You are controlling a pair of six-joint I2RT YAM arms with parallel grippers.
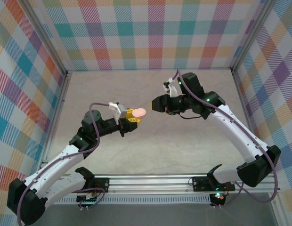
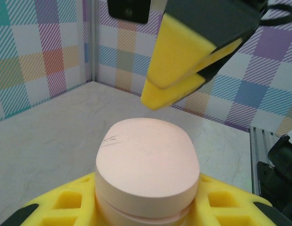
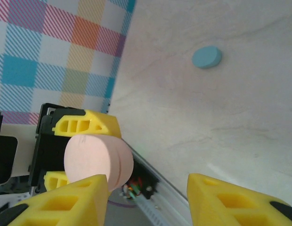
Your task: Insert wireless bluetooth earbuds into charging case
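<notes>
**Getting the lid of the pink case open cleanly**

Nearest to me, my left fingers (image 1: 133, 117) are clenched on the pink case (image 2: 146, 162). They hold it by its lower half, up in the air above the desk (image 1: 136, 155), about midway between my two arms. The case is shut: a thin seam runs round it, with the smooth lid facing up toward my left wrist camera. There is a faint scuff on the lid, near its left edge as my left wrist sees it.

Just beyond the case, my right fingers (image 2: 169, 80) are released, with nothing between them. Their tips are close to the lid but not touching it.

I judge the step in hand to be opening the lid, so that earbuds can go in. To do it well, I want my left grip firm and low, well clear of the seam, or I clamp the lid shut against myself. My right fingertip should meet the lid at the seam on the side opposite the hinge. I cannot tell from here which side that is, so I would probe lightly. A hard push risks twisting the case out of my left fingers.

Farther off, a blue oval piece (image 3: 206, 57), likely a second case, lies flat on the desk, well apart from all this.
</notes>
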